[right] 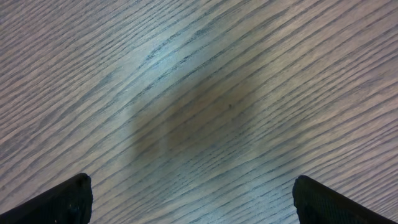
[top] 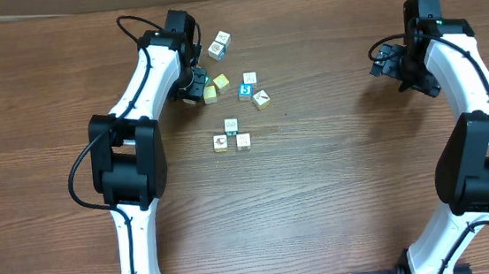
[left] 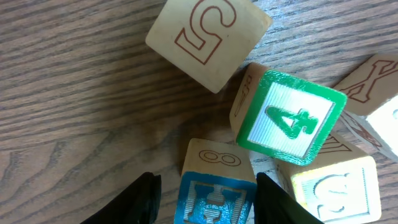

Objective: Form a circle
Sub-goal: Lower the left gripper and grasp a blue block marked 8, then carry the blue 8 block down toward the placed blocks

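In the left wrist view a blue cube with a white H lies on the wood between my left gripper's fingers. The right finger touches its edge. The left finger stands off it, with wood showing in the gap, so the gripper is open. Overhead, the left gripper is low at the left edge of the cube scatter. Three whitish picture cubes sit close together in a small triangle near the table's middle. My right gripper is wide open over bare wood, far right.
Packed against the blue cube are a green 4 cube and a yellow cube, with a whitish 5 cube farther off. Overhead, loose cubes lie around: several white, one yellow, one blue, one tan.
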You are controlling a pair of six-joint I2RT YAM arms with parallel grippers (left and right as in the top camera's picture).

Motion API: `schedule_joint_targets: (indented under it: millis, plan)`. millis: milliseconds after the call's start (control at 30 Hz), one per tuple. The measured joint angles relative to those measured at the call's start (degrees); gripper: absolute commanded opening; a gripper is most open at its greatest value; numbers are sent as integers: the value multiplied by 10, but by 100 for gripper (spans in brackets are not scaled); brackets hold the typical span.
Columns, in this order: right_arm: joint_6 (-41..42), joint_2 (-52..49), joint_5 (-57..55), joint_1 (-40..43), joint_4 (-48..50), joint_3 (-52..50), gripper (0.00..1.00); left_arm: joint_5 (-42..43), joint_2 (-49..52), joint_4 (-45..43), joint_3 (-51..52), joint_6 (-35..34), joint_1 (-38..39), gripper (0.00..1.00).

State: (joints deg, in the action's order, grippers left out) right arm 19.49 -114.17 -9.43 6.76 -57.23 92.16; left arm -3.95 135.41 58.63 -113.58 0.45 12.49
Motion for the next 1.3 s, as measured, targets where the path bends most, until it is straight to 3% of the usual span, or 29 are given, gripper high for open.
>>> schedule_joint_targets:
  millis: [267,433,833,1133,1300]
  plan:
    - [0,0,0,0,0,0,100,0,0,-6,0,-3,0,40]
    - [0,0,0,0,0,0,100,0,0,-15,0,-8,0,28]
    - [0,0,0,0,0,0,100,-2,0,-5,0,-31,0,10]
    - [0,0,0,0,0,0,100,-6,-12,27,2,-40,-2,8]
    - [0,0,0,0,0,0,100,-6,-76,50,7,-65,-3,7]
